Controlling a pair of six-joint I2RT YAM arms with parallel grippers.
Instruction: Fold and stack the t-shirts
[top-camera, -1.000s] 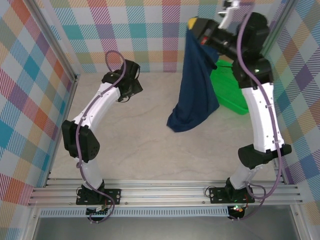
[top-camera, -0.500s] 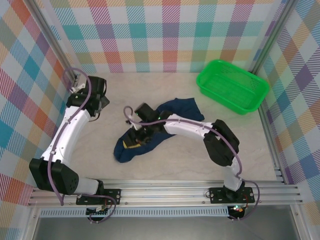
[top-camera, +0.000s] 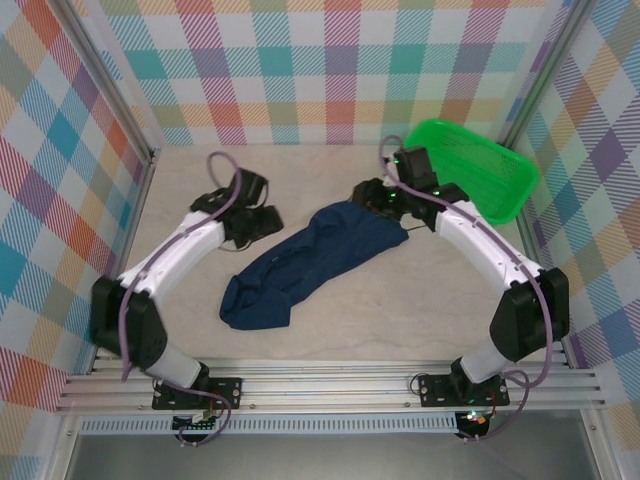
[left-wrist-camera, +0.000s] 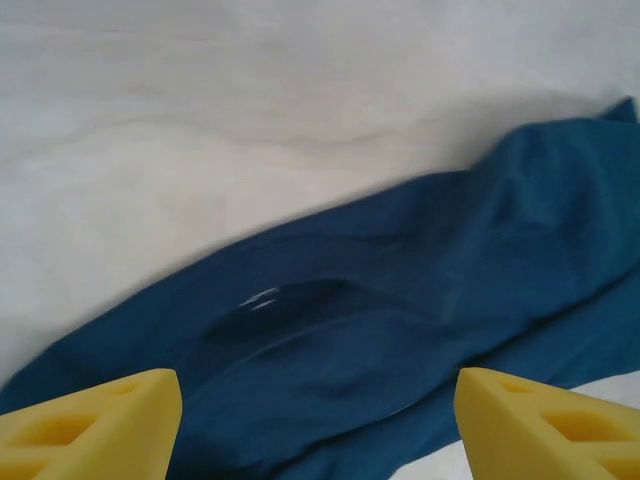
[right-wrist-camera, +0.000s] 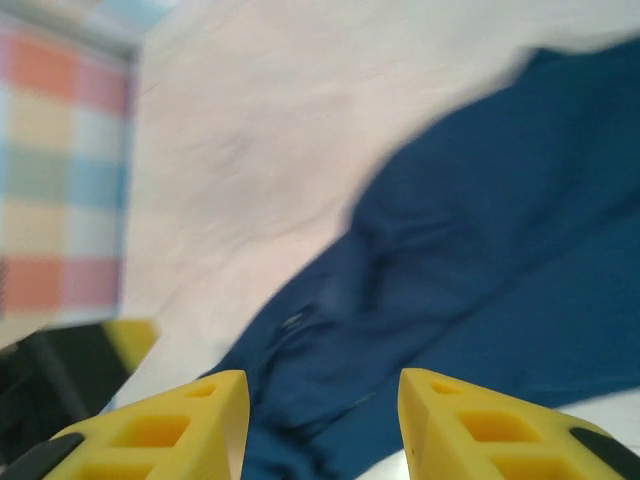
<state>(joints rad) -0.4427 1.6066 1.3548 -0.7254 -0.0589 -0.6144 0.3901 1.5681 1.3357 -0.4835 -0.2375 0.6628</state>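
With left gripper (top-camera: 268, 222) and right gripper (top-camera: 372, 196) both spread and empty, the navy t-shirt (top-camera: 310, 262), bunched mid-table from 7 to 1 o'clock, probably needs opposite corners pinched and drawn flat.

In the top view we find the t-shirt (top-camera: 315, 255) lying as a diagonal band across mid-frame, running from lower left to upper right. Bare table (top-camera: 420, 320) lies open below and to the right of it, and along the upper centre. The green basket (top-camera: 490, 170) blocks the upper right corner. The left gripper (top-camera: 262, 222) and right gripper (top-camera: 375, 197), fingers spread, flank the cloth's upper edge. Plaid walls (top-camera: 300, 70) close the back and sides.
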